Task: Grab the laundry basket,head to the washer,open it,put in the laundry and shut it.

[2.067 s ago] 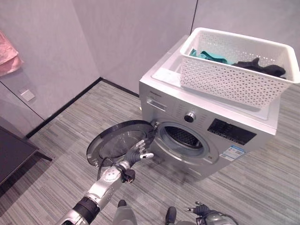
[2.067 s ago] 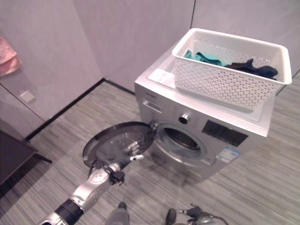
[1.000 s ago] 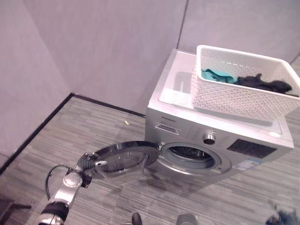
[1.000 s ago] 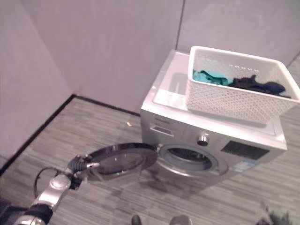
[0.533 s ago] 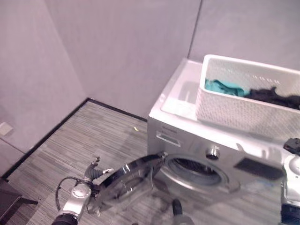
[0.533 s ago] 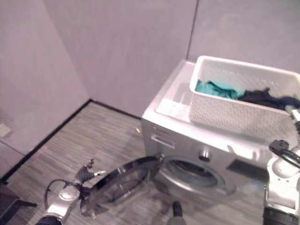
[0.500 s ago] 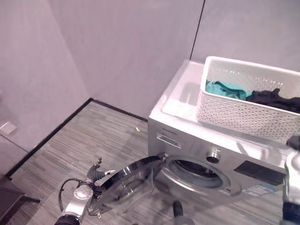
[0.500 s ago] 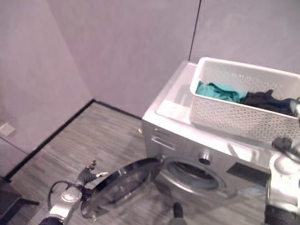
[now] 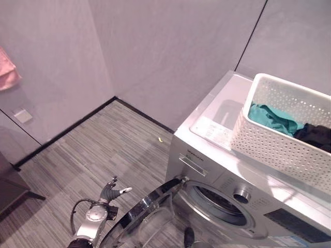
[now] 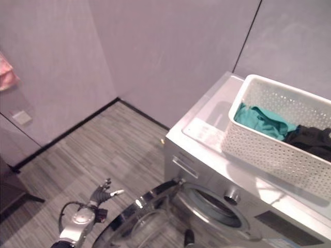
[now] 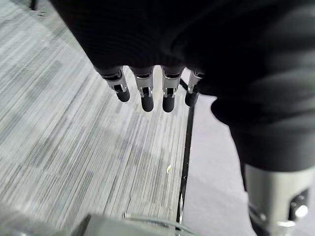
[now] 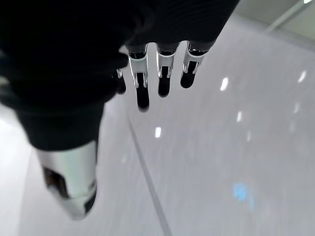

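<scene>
White perforated plastic laundry basket [image 9: 282,137] parked on top of silver front-load washer [image 9: 217,170], teal and black laundry [image 10: 282,129] inside, handy for loading. Round glass door [image 9: 142,225] swung wide open. Left hand [image 9: 111,190] beside door, fingers relaxed, empty. Right hand [image 12: 147,73] loose too, empty.
</scene>
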Controlling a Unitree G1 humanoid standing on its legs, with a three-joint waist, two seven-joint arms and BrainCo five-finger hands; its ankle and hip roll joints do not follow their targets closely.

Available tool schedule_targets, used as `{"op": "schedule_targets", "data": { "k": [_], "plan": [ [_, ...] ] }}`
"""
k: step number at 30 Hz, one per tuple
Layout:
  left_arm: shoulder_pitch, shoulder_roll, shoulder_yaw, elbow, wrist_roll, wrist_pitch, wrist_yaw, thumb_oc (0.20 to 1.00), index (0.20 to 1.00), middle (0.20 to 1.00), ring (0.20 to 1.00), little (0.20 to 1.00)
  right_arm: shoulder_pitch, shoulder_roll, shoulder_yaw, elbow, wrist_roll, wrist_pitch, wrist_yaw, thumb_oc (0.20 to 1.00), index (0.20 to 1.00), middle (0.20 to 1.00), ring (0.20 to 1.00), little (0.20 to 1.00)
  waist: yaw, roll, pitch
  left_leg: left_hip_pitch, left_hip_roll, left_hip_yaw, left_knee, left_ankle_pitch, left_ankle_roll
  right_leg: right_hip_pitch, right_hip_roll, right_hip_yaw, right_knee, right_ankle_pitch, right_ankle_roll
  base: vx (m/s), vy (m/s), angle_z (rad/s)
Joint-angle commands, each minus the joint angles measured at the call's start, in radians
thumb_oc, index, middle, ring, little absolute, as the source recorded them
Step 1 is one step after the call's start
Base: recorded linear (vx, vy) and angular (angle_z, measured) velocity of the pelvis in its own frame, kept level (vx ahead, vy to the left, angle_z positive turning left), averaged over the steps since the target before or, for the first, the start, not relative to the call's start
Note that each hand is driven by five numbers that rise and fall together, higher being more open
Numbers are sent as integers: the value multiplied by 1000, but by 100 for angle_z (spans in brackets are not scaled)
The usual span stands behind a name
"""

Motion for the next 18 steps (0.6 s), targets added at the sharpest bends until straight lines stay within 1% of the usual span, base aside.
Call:
{"op": "schedule_targets", "data": {
  "k": [1, 2, 4, 7, 10, 13, 18],
  "plan": [
    [-5, 67, -13, -5, -26, -32, -63, 1000, 1000, 1000, 1000, 1000, 1, -147, 45, 71, 138, -3, 212, 1000, 1000, 1000, 1000, 1000, 4, -29, -73, -3, 36, -32, 38, -65, 13, -60, -30, 67, 64, -68, 25, 56, -58, 9],
    [4, 66, -12, -4, -24, -33, -75, 1000, 1000, 1000, 1000, 1000, 28, -187, 47, 83, 149, 3, 258, 1000, 1000, 1000, 1000, 1000, -5, -29, -75, 0, 43, -29, 29, -59, 6, -58, -27, 62, 61, -70, 24, 14, -33, 15],
    [14, 62, -18, 2, -35, -37, -89, 1000, 1000, 1000, 1000, 1000, 66, -239, 38, 104, 191, -12, 309, 1000, 1000, 1000, 1000, 1000, -15, -30, -75, 6, 53, -27, 20, -53, -2, -54, -19, 59, 61, -73, 21, 18, -39, 17],
    [21, 50, -32, 40, -48, -42, -108, 1000, 1000, 1000, 1000, 1000, 91, -286, 46, 120, 224, -29, 362, 1000, 1000, 1000, 1000, 1000, -22, -31, -77, 12, 65, -16, 9, -44, -12, -51, -10, 60, 59, -79, 17, 9, -12, 3],
    [27, 37, -37, 72, -61, -48, -118, 1000, 1000, 1000, 1000, 1000, 80, -316, 81, 127, 253, -53, 413, 1000, 1000, 1000, 1000, 1000, -32, -29, -80, 20, 72, -2, -4, -38, -17, -48, -5, 62, 54, -79, 16, 0, 0, 0],
    [26, 25, -41, 94, -66, -53, -127, 1000, 1000, 1000, 1000, 1000, 66, -326, 118, 125, 255, -64, 440, 1000, 1000, 1000, 1000, 1000, -34, -28, -83, 27, 75, 7, -17, -35, -17, -47, -2, 66, 49, -78, 18, 1, 3, -1],
    [29, -3, -55, 126, -69, -59, -141, 1000, 1000, 1000, 1000, 1000, 43, -323, 182, 92, 257, -84, 483, 1000, 1000, 1000, 1000, 1000, -44, -29, -89, 33, 79, 25, -22, -34, -19, -45, 1, 74, 43, -76, 19, 5, 16, -6]
  ]
}}
